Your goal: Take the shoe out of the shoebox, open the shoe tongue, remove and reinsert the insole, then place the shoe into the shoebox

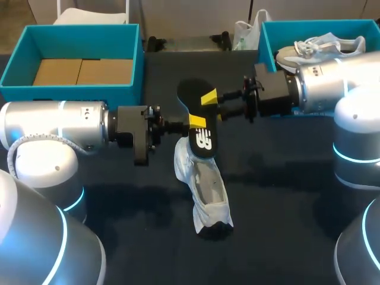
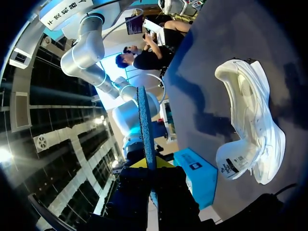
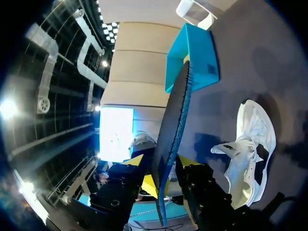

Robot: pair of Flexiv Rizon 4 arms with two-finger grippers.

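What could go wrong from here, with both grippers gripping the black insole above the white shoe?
The flat black insole is pinched by left gripper and right gripper; uneven pulls could bend it or slip it free. The white mesh shoe lies unheld, so reinsertion may shove it aside.

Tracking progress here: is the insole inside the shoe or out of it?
Out. The left gripper and right gripper hold the black insole in the air, clear of the white shoe lying on the table.

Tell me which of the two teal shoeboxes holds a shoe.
The teal shoebox at the table's far right: a pale grey laced sneaker lies in it. The far-left teal shoebox shows only its brown cardboard floor.
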